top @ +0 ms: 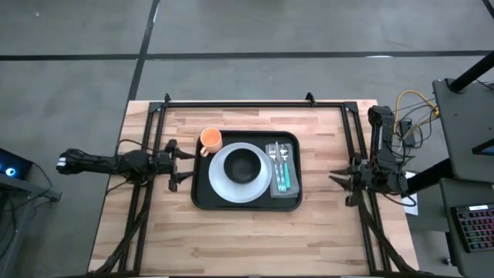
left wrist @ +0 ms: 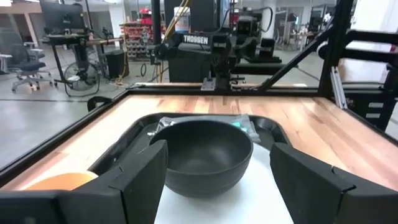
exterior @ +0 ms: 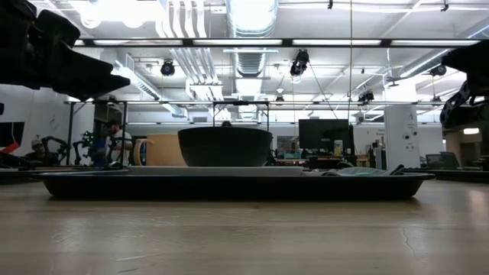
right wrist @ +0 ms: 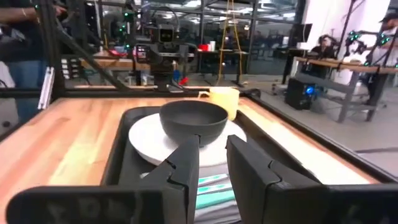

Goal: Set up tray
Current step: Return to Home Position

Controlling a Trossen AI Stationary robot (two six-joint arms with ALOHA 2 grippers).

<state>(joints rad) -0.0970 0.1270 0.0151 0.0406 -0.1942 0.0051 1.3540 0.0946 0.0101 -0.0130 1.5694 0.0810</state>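
The black tray (top: pixel 199 197) lies flat mid-table, and shows in the low view as a long low tray (exterior: pixel 229 186). On it sits a white plate (top: pixel 220 181) carrying a black bowl (top: pixel 243 164). An orange cup (top: pixel 211 140) stands in the tray's far left corner. A grey napkin (top: pixel 293 185) with cutlery (top: pixel 281 166) lies along its right side. My left gripper (top: pixel 184 164) hovers open just off the tray's left rim, facing the bowl (left wrist: pixel 208 155). My right gripper (top: pixel 337 179) is open with a narrow gap, a short way right of the tray (right wrist: pixel 121 143).
Bare wooden tabletop (top: pixel 255 239) runs along the near side and on both sides of the tray. A black frame rail (top: pixel 255 104) crosses the far edge, and arm bases stand at the left and right edges. Cables and equipment (top: pixel 409 123) sit beyond the right edge.
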